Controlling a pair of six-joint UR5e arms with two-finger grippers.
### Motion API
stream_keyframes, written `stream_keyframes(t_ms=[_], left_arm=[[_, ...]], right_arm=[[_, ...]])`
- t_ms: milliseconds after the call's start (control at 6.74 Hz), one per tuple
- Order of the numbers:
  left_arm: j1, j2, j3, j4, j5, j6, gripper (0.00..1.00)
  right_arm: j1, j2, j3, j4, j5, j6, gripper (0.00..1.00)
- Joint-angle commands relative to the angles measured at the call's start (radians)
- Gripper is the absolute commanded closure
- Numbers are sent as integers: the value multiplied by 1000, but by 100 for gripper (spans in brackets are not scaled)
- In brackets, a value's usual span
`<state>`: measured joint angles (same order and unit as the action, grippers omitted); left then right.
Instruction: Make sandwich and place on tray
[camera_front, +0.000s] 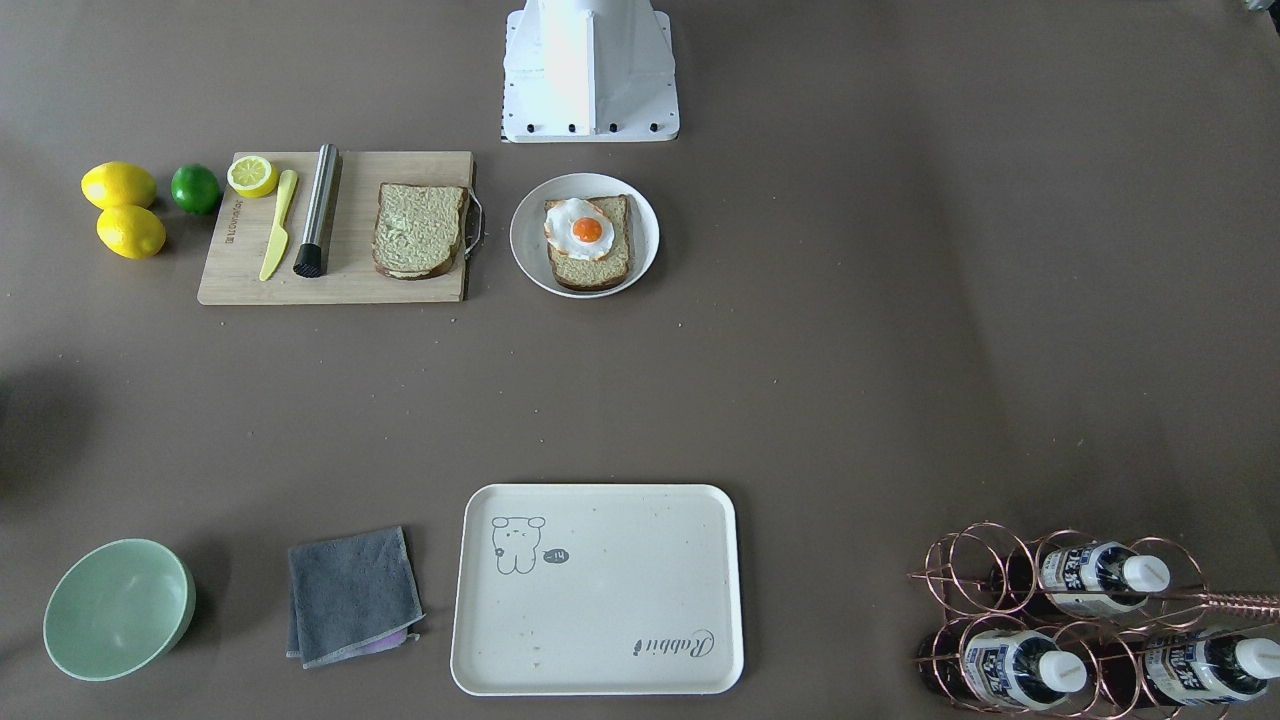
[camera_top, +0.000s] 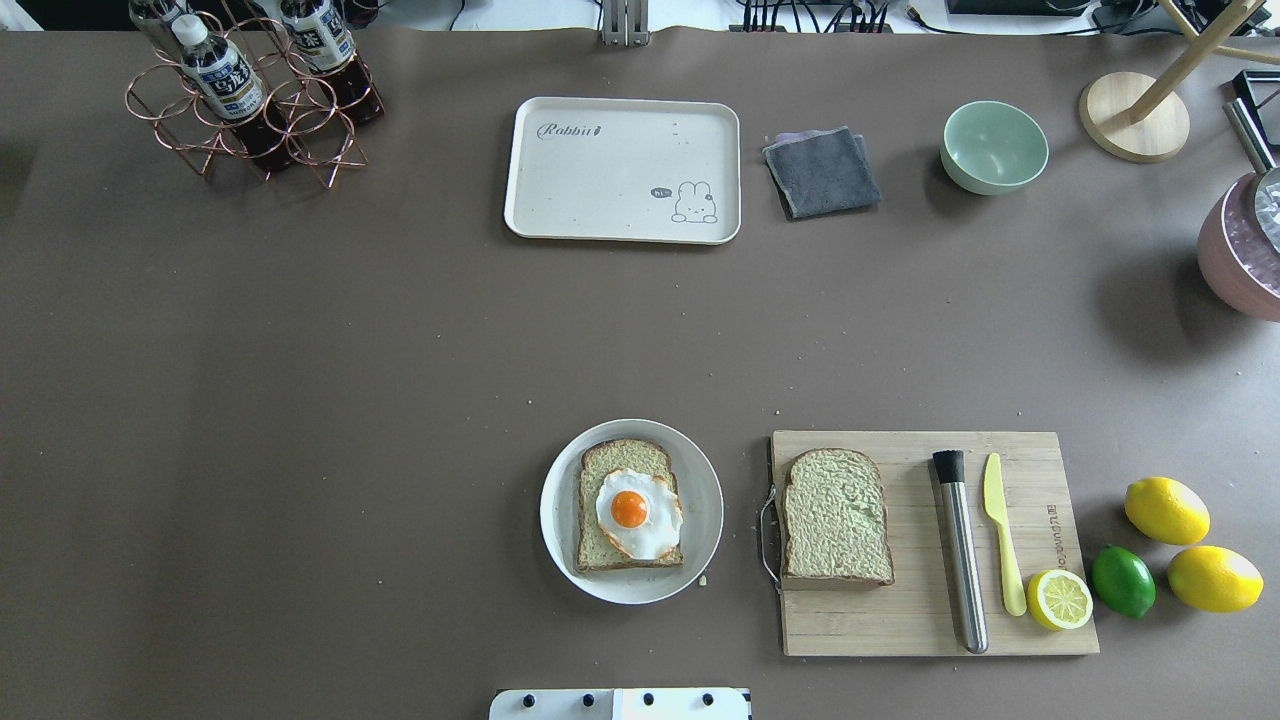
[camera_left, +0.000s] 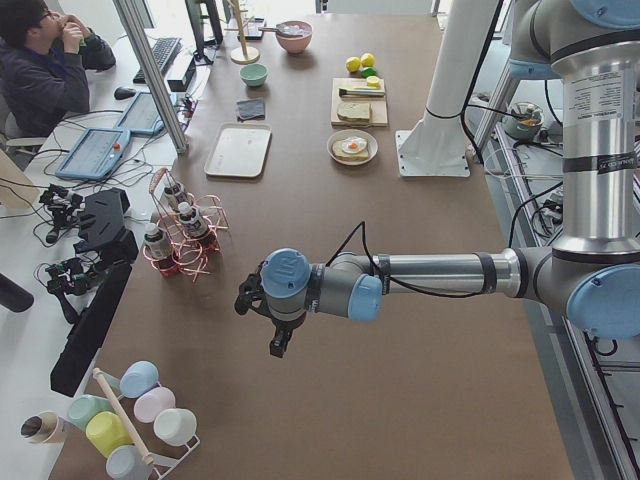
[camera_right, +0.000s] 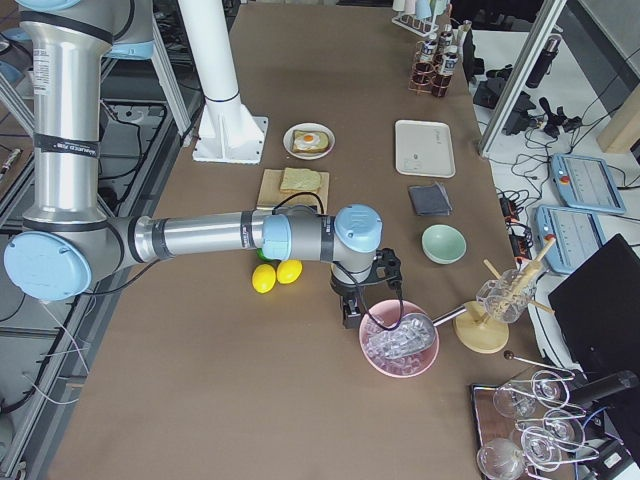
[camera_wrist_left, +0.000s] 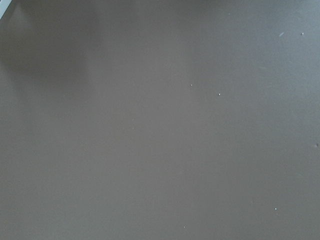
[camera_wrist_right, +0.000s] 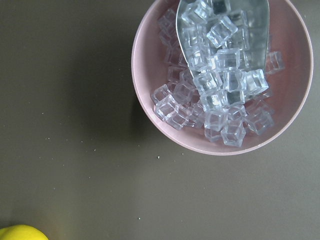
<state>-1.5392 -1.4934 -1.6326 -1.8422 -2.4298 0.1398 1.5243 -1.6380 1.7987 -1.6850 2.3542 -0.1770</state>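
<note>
One bread slice (camera_top: 620, 458) lies on a round white plate (camera_top: 700, 470) with the fried egg (camera_top: 638, 512) on top. The second slice (camera_top: 836, 516) lies alone on the wooden cutting board (camera_top: 900, 620). The cream tray (camera_top: 620, 175) sits bare at the far side of the table. My left gripper (camera_left: 280, 340) hangs over bare table near the bottle rack. My right gripper (camera_right: 350, 318) hangs beside the pink ice bowl (camera_right: 400, 350). Both show only in the side views, so I cannot tell whether they are open or shut.
A copper rack of bottles (camera_top: 250, 90), a grey cloth (camera_top: 822, 172) and a green bowl (camera_top: 994, 146) flank the tray. A steel muddler (camera_top: 962, 550), yellow knife (camera_top: 1003, 530) and half lemon (camera_top: 1060, 598) lie on the board, with lemons (camera_top: 1166, 510) and a lime (camera_top: 1122, 580) beside it.
</note>
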Motion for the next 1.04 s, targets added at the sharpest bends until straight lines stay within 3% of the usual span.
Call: stream_keyframes(t_ms=[0, 148, 445, 594, 742, 890], left_arm=[[4, -144, -1, -78, 0, -62, 2], [14, -154, -48, -124, 0, -118, 2], [202, -256, -46, -143, 14, -152, 2], [267, -293, -46, -141, 15, -255, 2], [316, -285, -80, -152, 67, -498, 2], [409, -280, -140, -164, 198, -681, 2]], right_arm=[[-50, 100, 4, 22, 28, 1, 0], [-59, 127, 16, 77, 51, 8, 0], [-174, 157, 24, 270, 71, 80, 0], [-238, 168, 43, 287, 73, 246, 0], [-293, 173, 66, 321, 53, 375, 0], [-335, 170, 86, 359, 42, 571, 0]])
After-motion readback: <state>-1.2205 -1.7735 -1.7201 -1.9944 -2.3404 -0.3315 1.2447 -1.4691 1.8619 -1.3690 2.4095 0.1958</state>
